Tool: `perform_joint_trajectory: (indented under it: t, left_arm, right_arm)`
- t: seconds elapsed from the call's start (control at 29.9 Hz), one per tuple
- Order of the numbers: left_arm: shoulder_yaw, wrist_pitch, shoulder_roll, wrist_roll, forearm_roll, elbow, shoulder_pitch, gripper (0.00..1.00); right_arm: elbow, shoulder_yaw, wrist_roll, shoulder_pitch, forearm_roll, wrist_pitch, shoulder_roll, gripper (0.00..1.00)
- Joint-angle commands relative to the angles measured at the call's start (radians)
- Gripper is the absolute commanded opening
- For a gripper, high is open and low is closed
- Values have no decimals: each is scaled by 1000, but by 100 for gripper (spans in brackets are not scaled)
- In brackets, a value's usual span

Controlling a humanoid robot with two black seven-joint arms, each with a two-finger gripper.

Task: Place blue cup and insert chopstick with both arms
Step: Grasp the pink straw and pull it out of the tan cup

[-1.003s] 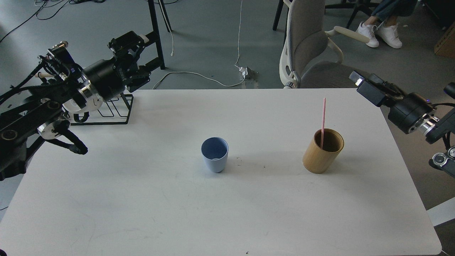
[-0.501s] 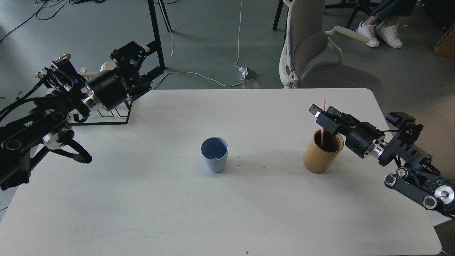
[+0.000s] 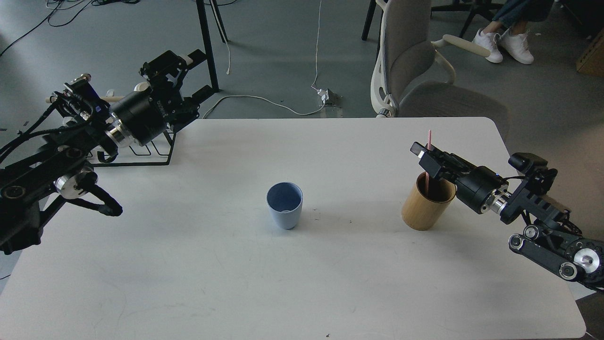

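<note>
The blue cup (image 3: 284,205) stands upright and empty at the middle of the white table (image 3: 302,283). The pink chopstick (image 3: 429,140) stands leaning in the tan bamboo cup (image 3: 426,208) at the right. My right gripper (image 3: 427,157) is at the chopstick's upper part, just above the bamboo cup's rim, with its dark fingers on either side of the stick. I cannot tell whether they press on it. My left gripper (image 3: 200,73) is open and empty, in the air over the table's far left corner, well away from the blue cup.
A black wire rack (image 3: 151,152) with a pale wooden dowel (image 3: 113,98) and a white mug (image 3: 140,87) stands at the far left, under my left arm. A grey office chair (image 3: 408,61) stands behind the table. A person's feet (image 3: 502,42) show at top right.
My right arm swung in from the right edge to the chopstick over the bamboo cup, then settled closer onto it. My left gripper shifted slightly. The cups have not moved.
</note>
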Motion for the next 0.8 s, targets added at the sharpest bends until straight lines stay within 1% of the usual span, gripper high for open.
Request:
perform_joint_trajectory:
  t: [0.0, 0.3, 0.37, 0.47, 0.57, 0.67, 0.77]
  left_arm:
    - [-39, -8, 0, 0, -16, 0, 19, 92]
    - [-52, -18, 0, 0, -18, 0, 26, 92]
    - [-52, -20, 0, 0, -18, 0, 28, 92]
    - [-52, -20, 0, 0, -24, 2, 32, 92]
    - [-52, -20, 0, 0, -39, 3, 34, 92]
    - [-52, -20, 0, 0, -53, 5, 42, 92]
    - [-52, -18, -3, 0, -55, 11, 45, 92]
  right_arm:
    - [0, 0, 0, 0, -21, 0, -6, 24]
    - [0, 0, 0, 3, -22, -32, -11, 9]
    - [2, 2, 0, 11, -22, -41, -29, 6]
    - [9, 6, 0, 17, -21, -44, -70, 1]
    - [20, 9, 0, 37, -17, -57, -104, 0]
    - [89, 23, 0, 46, -11, -63, -173, 0]
    - [193, 83, 0, 52, -5, -58, -279, 0]
